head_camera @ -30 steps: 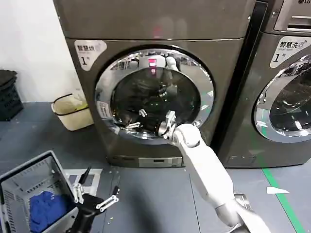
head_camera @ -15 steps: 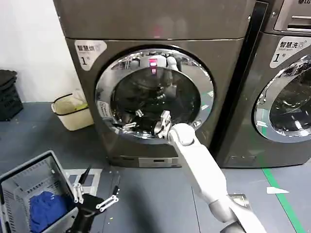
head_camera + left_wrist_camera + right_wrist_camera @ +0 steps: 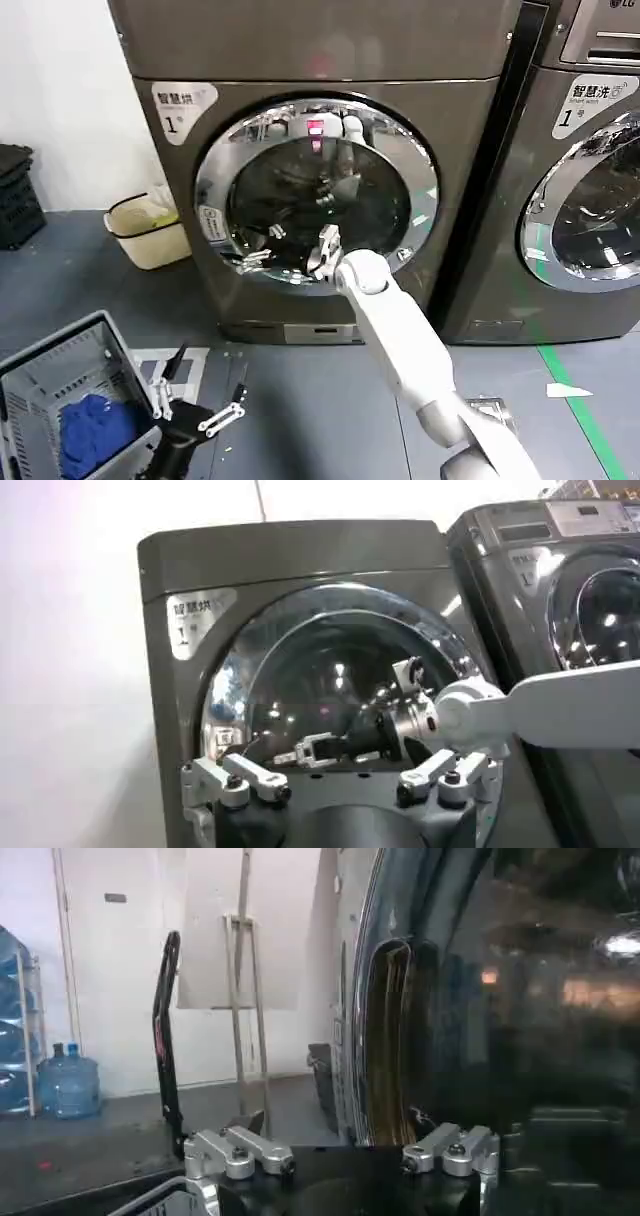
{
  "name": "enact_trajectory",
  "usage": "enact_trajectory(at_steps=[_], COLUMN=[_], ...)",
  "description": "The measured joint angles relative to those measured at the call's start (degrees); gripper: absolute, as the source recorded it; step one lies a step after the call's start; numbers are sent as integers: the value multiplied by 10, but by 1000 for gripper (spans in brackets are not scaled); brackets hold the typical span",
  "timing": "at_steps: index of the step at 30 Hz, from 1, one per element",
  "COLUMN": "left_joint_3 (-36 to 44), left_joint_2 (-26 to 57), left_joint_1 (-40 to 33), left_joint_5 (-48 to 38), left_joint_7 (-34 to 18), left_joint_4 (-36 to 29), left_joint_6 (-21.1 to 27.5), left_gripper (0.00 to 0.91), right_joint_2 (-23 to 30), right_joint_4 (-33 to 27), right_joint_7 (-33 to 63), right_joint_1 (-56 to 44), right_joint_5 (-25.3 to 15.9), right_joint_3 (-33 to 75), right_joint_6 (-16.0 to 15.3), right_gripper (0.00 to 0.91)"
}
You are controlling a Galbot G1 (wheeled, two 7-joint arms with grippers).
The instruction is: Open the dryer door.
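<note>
The dryer door [image 3: 330,200] is a big round porthole with a chrome rim and dark glass on the dark grey machine marked 1. My right arm reaches across to its lower left part. There the right gripper [image 3: 262,246] is open against the glass near the rim. From the left wrist view the door [image 3: 330,670] shows whole, and the right gripper [image 3: 289,751] is at its lower edge. In the right wrist view the door [image 3: 520,1028] fills one side, its rim edge running between the spread fingers of my right gripper [image 3: 345,1160]. My left gripper [image 3: 200,385] hangs low and open, apart from the machine.
A grey basket [image 3: 30,365] holding blue cloth sits on the floor at the lower left. A beige bin [image 3: 150,230] stands beside the dryer. A second machine [image 3: 590,200] with a similar door is on the right. Green tape [image 3: 570,390] marks the floor.
My right gripper has slid leftward along the lower part of the door toward its left rim. The left arm has stayed put.
</note>
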Motion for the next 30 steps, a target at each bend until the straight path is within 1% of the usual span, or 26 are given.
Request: enact_trajectory(at_steps=[8,25,30], left_joint_3=[0,0,0], left_joint_2=[-1,-2,-2], left_joint_1=[2,1,0], left_joint_5=[1,1,1], left_joint_7=[0,1,1], left_joint_4=[-1,-1,0], left_joint_6=[0,0,2], left_gripper=[907,907,907], right_joint_2=[0,-1,-1], right_joint_4=[-3,21,41], right_joint_7=[-2,-10,-15], right_joint_1=[3,-7,-12], right_joint_5=[-1,3,28], right_joint_3=[-12,-50,-65], right_joint_6=[0,-3,-12], right_gripper=[907,907,907])
